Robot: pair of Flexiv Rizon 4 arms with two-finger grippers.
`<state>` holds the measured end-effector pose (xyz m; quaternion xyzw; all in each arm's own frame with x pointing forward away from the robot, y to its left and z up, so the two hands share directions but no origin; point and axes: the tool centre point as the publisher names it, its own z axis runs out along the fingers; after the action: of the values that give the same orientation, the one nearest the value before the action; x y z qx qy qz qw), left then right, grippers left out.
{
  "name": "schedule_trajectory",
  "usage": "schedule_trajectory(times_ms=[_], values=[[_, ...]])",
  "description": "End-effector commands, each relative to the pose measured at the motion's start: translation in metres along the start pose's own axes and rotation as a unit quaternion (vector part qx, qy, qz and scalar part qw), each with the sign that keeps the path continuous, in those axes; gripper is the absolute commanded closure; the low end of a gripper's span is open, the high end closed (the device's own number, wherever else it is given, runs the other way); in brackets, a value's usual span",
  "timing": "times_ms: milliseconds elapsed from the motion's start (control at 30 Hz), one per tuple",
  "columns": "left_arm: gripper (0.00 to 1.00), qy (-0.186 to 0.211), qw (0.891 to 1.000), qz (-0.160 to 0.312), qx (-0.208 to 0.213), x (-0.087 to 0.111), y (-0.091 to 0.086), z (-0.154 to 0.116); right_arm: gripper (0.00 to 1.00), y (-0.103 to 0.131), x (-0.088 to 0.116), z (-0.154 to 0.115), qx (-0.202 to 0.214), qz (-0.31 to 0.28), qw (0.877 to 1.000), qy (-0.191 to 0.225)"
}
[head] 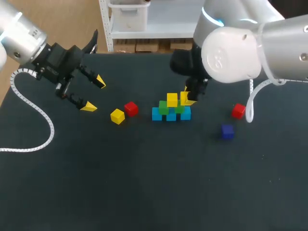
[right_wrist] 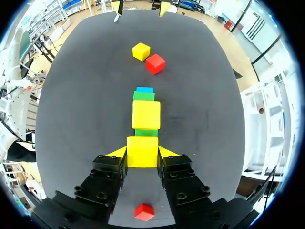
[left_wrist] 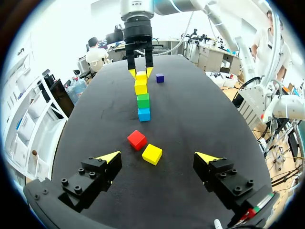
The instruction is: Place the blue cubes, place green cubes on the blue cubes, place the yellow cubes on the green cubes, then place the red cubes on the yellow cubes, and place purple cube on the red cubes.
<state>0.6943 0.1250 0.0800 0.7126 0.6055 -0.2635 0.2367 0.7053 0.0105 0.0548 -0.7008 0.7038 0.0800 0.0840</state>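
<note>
Centre frame, the right gripper [right_wrist: 142, 152] clamps a bright yellow cube [right_wrist: 142, 145] at the right of the blue-and-green stack [head: 166, 111]. The left gripper [head: 94, 94], fingers apart, hangs upper left, and dark table [head: 144, 183] spreads below.

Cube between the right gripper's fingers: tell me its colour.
The cube is yellow, clearest in the right wrist view.

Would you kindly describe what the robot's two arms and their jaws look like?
The left arm and right arm have rounded silver-grey casings; the right shows a blue light ring. Each ends in black jaws with bolted fingers and yellow wedge tips. A white coiled cable hangs from each wrist.
</note>
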Motion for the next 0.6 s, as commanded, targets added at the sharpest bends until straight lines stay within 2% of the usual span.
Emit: schedule_trajectory(times_ms=[33, 600], values=[[0.00, 0.000, 1.000, 0.000, 0.001, 0.0006, 0.0009, 0.0002, 1.00, 0.0011, 0.0001, 0.0019, 0.000, 0.002, 1.000, -0.001], [0.00, 0.000, 1.000, 0.000, 0.001, 0.0006, 0.0009, 0.0002, 1.00, 0.0002, -0.0039, 0.0063, 0.000, 0.009, 1.000, -0.001]])
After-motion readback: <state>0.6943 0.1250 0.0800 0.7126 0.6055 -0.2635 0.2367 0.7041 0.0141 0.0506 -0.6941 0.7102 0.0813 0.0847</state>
